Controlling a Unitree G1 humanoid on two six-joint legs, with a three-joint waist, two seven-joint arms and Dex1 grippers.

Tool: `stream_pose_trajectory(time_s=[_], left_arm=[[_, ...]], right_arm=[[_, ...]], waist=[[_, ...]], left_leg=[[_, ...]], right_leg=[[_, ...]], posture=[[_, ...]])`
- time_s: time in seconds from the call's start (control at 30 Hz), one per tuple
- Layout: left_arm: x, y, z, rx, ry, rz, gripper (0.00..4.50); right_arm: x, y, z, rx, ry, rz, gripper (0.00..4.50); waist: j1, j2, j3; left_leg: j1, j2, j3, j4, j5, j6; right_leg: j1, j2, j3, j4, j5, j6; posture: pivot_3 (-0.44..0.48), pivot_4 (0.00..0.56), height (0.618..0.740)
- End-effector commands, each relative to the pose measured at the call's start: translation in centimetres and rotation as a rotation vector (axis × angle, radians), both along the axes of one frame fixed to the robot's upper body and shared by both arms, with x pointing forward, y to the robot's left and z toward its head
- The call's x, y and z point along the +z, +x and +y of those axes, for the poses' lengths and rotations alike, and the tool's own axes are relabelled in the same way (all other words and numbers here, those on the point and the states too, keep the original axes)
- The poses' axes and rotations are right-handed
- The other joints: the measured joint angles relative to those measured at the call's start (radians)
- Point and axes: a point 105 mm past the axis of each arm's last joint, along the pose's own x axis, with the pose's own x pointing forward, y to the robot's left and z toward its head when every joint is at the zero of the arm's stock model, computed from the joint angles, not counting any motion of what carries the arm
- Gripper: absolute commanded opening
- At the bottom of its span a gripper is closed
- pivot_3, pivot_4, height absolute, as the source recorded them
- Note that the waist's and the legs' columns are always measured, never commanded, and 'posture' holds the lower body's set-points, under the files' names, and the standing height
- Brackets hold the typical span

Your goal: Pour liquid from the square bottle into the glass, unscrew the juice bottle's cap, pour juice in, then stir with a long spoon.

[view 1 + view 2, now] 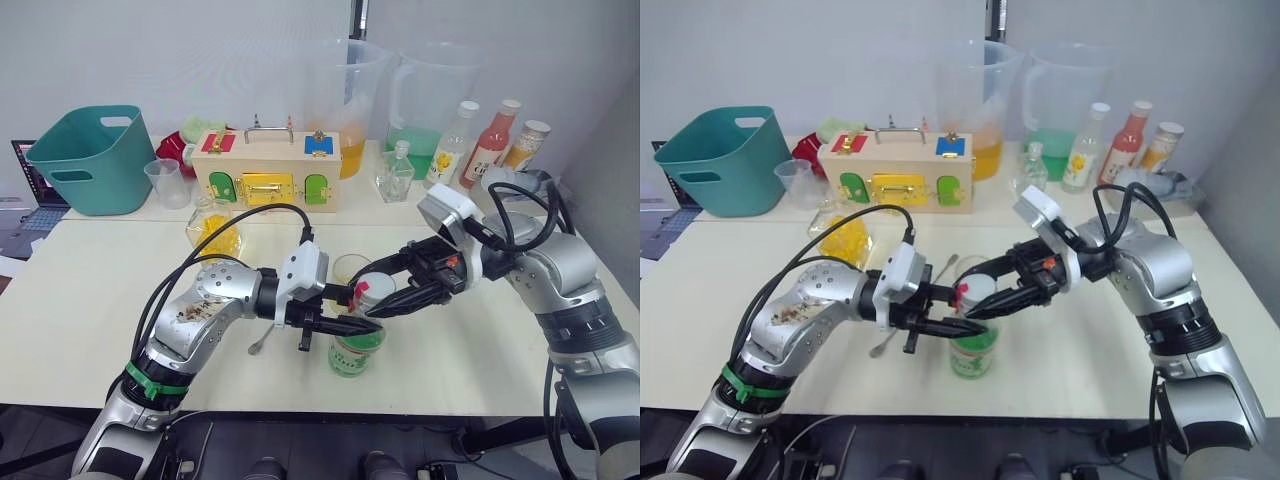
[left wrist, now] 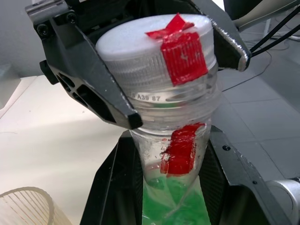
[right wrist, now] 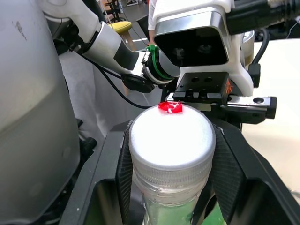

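The juice bottle (image 1: 356,350) stands upright near the table's front edge, with pale green juice inside. My left gripper (image 1: 362,322) is shut on its neck, one finger (image 2: 111,187) on each side. My right gripper (image 1: 378,297) comes in from the right and is shut on the white cap (image 2: 154,42), which bears red tape. Its fingers (image 3: 224,164) press both sides of the cap (image 3: 171,136). Just behind the bottle stands the glass (image 1: 349,267). The square bottle (image 1: 213,232) sits at the back left. The long spoon (image 1: 258,347) lies on the table under my left arm.
Along the back stand a teal basket (image 1: 90,160), a plastic cup (image 1: 168,182), a wooden latch box (image 1: 265,170), two big pitchers (image 1: 345,100), a small clear square bottle (image 1: 395,172) and several drink bottles (image 1: 452,140). The table's front edge runs just below the juice bottle.
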Motion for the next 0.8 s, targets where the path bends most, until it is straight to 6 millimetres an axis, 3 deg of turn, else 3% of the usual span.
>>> stream_pose_trajectory(time_s=[0.03,0.17,0.33,0.6,0.8], left_arm=[[-1.4,0.9,0.7,0.063,0.061,0.031,1.07],[-1.4,0.9,0.6,0.061,0.060,0.032,1.07],[-1.5,0.8,0.5,0.057,0.059,0.038,1.07],[-1.7,0.8,0.3,0.052,0.058,0.043,1.07],[-1.7,0.9,0.4,0.049,0.059,0.043,1.07]], right_arm=[[2.5,-1.5,-0.4,0.078,0.073,-0.097,1.73],[3.0,-1.1,-0.3,0.046,0.109,-0.167,1.73],[3.7,-0.3,0.0,-0.029,0.138,-0.385,1.65],[3.3,-1.2,-0.3,-0.065,0.143,-0.329,1.61],[4.7,-1.0,-1.7,-0.157,0.172,-0.304,1.61]], waist=[[0.001,0.000,0.000],[0.002,0.000,0.000],[0.000,0.000,0.000],[0.003,0.000,0.000],[0.006,0.000,0.000]], left_leg=[[0.000,0.000,0.000,0.000,0.000,0.000],[0.000,0.000,0.000,0.000,0.000,0.000],[0.000,0.000,0.000,0.000,0.000,0.000],[0.004,0.000,0.000,0.000,0.000,0.000],[0.004,0.000,0.000,0.000,0.000,0.000]], right_leg=[[0.000,0.000,0.000,0.000,0.000,0.000],[0.000,0.000,0.000,0.000,0.000,0.000],[-0.001,0.000,0.000,0.000,0.000,0.000],[0.003,0.000,0.000,0.000,0.000,0.000],[0.004,0.000,0.000,0.000,0.000,0.000]], posture=[[0.000,0.150,0.740],[0.000,0.150,0.740],[0.000,0.150,0.740],[0.000,0.150,0.740],[0.000,0.150,0.740]])
